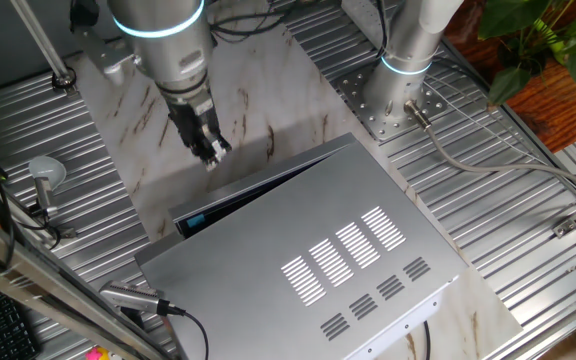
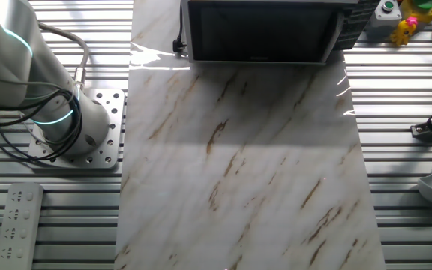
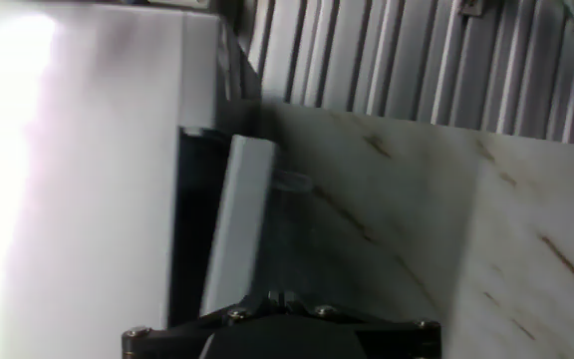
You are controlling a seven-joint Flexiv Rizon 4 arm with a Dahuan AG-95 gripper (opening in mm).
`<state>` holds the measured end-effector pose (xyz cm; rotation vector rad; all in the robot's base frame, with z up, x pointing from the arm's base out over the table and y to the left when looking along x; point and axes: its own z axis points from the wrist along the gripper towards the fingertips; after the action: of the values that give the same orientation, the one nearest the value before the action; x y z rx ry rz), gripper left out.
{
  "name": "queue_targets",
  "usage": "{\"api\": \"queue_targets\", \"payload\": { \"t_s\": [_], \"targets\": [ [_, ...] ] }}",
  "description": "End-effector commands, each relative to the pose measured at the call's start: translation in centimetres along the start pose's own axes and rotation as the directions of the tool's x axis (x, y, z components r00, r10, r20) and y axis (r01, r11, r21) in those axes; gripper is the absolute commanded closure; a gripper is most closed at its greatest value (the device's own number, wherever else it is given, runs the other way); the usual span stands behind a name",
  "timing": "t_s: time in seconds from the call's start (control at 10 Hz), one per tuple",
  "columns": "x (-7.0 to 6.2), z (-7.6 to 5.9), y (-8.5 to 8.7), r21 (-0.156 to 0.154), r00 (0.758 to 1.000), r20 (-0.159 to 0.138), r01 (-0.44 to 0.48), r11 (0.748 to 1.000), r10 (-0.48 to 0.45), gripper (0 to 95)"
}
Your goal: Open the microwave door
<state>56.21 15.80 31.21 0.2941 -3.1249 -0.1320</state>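
Note:
The microwave [image 1: 348,260] is a big silver box with vent slots, standing on a marble board. Its black microwave door [image 2: 261,31] faces the board. From above, the door's top edge [image 1: 268,178] stands slightly off the box, with a dark gap and a blue glint at the left end. My gripper [image 1: 211,153] hangs just in front of that left end, its fingers close together with nothing seen between them. The blurred hand view has the silver box [image 3: 88,179] at left, a dark gap, then the pale door edge [image 3: 239,229]. My gripper [image 3: 281,297] only just shows at the bottom edge.
A second arm's base [image 1: 400,80] is bolted beside the marble board [image 2: 238,165]. A power strip [image 2: 17,225] lies on the ribbed table. A metal ladle [image 1: 46,175], cables and a plant [image 1: 548,40] sit at the edges. Toys [image 2: 411,22] stand beside the microwave.

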Motion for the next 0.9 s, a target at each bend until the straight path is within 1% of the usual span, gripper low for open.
{"api": "queue_targets", "payload": {
  "t_s": [0.1, 0.2, 0.3, 0.4, 0.5, 0.8, 0.9],
  "targets": [
    [-0.7, 0.2, 0.9, 0.000, 1.000, -0.004, -0.011, 1.000, 0.011, 95.0],
    [-1.2, 0.9, 1.8, 0.006, 1.000, -0.007, -0.018, 1.000, 0.018, 95.0],
    [-1.4, 1.1, 2.1, 0.009, 1.000, -0.007, -0.020, 1.000, 0.020, 95.0],
    [-1.8, 1.7, 2.9, 0.010, 1.000, -0.006, -0.026, 1.000, 0.026, 95.0],
    [-2.0, 2.2, 3.5, 0.018, 1.000, -0.011, -0.020, 1.000, 0.020, 95.0],
    [-2.4, 3.1, 4.4, 0.022, 1.000, -0.008, -0.025, 0.999, 0.025, 95.0],
    [-2.6, 3.6, 4.8, 0.029, 1.000, -0.008, -0.027, 0.999, 0.028, 95.0]
  ]
}}
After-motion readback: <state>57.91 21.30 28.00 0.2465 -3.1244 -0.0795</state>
